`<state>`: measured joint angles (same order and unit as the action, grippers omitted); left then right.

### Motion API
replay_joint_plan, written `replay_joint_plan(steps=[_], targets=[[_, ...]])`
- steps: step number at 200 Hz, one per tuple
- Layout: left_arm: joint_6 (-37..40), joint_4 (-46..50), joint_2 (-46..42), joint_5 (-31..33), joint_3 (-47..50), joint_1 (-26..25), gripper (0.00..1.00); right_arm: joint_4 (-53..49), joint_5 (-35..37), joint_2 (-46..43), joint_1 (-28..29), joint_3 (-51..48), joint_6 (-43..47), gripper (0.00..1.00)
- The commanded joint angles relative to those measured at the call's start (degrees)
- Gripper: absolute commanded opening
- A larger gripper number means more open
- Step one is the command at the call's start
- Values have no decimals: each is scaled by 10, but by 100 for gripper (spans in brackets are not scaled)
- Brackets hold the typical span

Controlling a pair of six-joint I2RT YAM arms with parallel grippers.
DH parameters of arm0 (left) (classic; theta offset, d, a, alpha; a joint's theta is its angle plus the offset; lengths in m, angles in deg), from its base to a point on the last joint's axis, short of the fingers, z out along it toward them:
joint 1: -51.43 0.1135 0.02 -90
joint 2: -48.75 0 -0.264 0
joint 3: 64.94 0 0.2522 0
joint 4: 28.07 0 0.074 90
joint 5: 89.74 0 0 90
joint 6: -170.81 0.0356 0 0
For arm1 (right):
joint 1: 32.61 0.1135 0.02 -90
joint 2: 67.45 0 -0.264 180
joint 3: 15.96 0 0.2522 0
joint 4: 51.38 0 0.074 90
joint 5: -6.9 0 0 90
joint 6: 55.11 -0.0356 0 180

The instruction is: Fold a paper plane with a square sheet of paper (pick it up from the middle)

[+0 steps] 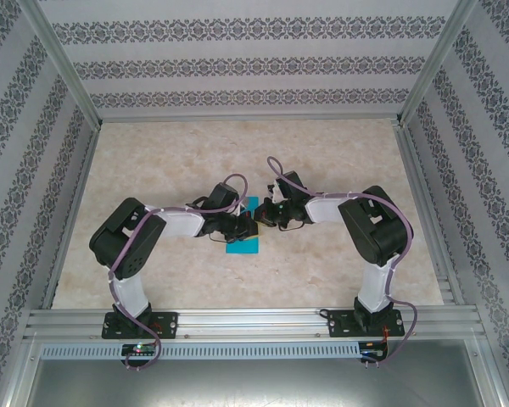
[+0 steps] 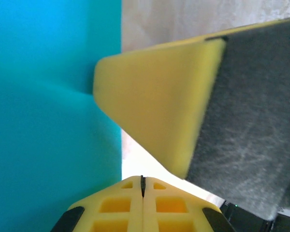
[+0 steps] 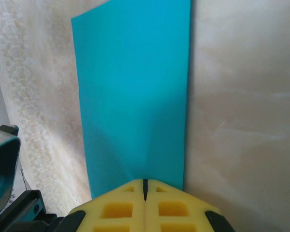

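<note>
Smooth matt teal paper sheet [image 3: 135,87], moulded yellow plastic right claw [image 3: 144,188], pale marble-look table [image 3: 241,121], brushed metal frame rails [image 1: 254,320]

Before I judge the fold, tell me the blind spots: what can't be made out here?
Top view: the sheet of paper is partly covered by the left jaws and right jaws; creases too small to read.
Left wrist view: paper runs off the left edge; a blurred yellow finger covers part of its right edge.
Right wrist view: its near end lies behind the shut right jaws; contact unclear.

Table [image 1: 195,153]: your beige marbled top.
On it: the square sheet of paper [image 1: 242,247] — narrow teal rectangle, centre.
</note>
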<state>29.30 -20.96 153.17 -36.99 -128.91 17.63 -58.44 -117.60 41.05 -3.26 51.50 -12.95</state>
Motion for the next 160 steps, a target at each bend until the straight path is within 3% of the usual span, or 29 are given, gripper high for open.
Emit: replay_joint_plan(steps=[1, 160], targets=[[-6, -1, 12, 20, 8, -7, 0, 9, -20, 8, -5, -5, 15, 0], [-11, 95, 37, 25, 18, -6, 0, -67, 26, 47, -14, 65, 66, 0]])
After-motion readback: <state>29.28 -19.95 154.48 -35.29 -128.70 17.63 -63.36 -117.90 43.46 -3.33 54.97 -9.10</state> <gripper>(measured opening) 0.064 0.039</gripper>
